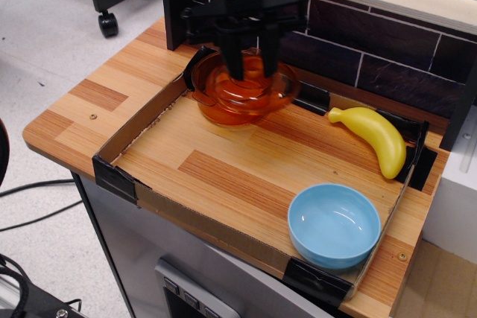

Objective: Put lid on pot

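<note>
The orange translucent pot stands at the back left of the cardboard tray. My black gripper comes down from above, shut on the knob of the orange translucent lid. The lid hangs over the pot, shifted a little toward the pot's right side. I cannot tell whether the lid touches the pot's rim. The knob is visible between the fingers.
A yellow banana lies at the back right of the tray. A light blue bowl sits at the front right. The low cardboard tray wall runs round the work area. A dark brick-pattern backboard stands behind.
</note>
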Available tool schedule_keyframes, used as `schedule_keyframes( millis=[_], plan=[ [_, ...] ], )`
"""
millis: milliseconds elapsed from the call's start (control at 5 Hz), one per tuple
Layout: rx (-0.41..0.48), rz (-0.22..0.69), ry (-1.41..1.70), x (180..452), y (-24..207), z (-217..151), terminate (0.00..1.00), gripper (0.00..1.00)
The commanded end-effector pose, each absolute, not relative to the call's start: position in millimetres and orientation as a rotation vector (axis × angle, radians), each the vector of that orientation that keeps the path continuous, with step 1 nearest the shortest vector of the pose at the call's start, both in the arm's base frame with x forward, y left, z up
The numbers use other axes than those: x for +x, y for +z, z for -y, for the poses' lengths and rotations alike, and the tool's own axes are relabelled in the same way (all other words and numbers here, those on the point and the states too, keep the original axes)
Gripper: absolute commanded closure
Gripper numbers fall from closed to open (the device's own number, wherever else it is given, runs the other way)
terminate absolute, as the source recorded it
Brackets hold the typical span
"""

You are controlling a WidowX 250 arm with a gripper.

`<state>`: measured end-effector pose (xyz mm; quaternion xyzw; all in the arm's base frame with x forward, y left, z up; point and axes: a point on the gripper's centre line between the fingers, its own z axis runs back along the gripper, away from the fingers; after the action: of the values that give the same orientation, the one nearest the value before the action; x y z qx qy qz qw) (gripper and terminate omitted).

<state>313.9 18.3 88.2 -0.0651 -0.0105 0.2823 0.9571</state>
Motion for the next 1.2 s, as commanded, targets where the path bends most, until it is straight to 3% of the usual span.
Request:
schedule_keyframes(
  millis=[0,1000],
  plan=[
    [-0.131,0.066,0.596,339,94,-38,0.00,1.00],
    [-0.126,0.067,0.651,357,86,-66,0.00,1.00]
  ],
)
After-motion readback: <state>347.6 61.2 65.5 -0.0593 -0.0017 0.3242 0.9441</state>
